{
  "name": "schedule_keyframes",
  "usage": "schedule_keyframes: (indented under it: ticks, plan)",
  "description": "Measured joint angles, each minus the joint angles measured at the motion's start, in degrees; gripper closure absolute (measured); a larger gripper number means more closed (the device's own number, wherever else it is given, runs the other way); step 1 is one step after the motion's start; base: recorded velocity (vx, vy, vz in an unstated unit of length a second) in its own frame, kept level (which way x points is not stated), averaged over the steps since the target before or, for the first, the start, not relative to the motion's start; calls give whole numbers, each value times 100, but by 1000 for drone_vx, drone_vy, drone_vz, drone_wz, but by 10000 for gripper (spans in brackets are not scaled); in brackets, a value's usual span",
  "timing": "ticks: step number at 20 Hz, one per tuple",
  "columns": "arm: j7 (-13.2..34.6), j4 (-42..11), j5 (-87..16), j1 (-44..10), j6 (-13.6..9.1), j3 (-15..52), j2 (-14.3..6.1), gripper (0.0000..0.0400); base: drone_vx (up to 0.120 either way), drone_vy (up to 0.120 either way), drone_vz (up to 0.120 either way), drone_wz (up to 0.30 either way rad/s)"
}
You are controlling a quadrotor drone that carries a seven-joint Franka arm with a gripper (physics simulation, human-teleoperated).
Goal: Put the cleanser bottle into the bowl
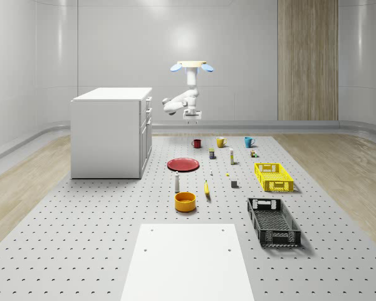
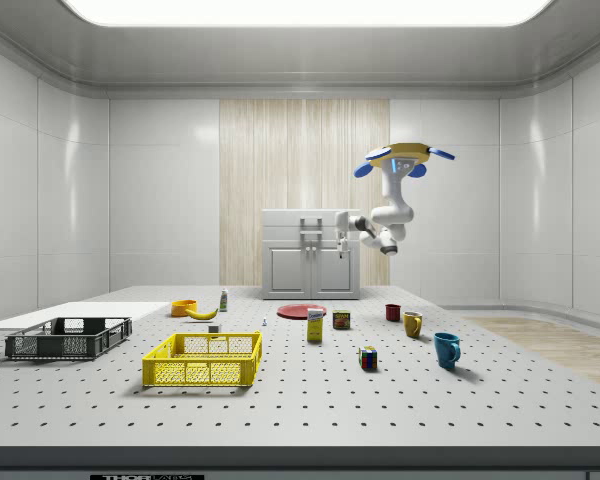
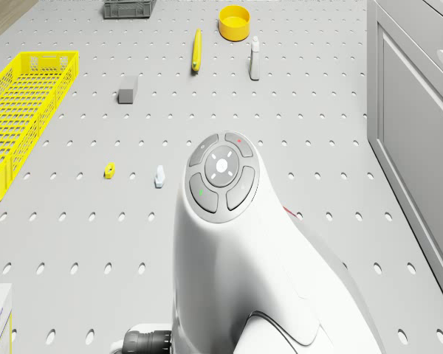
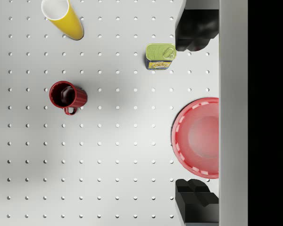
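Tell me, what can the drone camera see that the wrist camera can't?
Drone view, not wrist view: the yellow bowl, the cleanser bottle standing near it, a banana, a yellow crate, the cabinet and the robot's own arm.
Wrist view, not drone view: a red mug, a yellow mug, a green tin, a red plate and the open gripper.
Both: the grey table with holes. The drone hovers over the mugs' end of it.
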Motion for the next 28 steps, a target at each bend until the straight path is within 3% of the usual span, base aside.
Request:
schedule_keyframes:
  ticks: [28]
  plan:
    - [250,53,393,-269,690,239,-768,0,120,0,0,0]
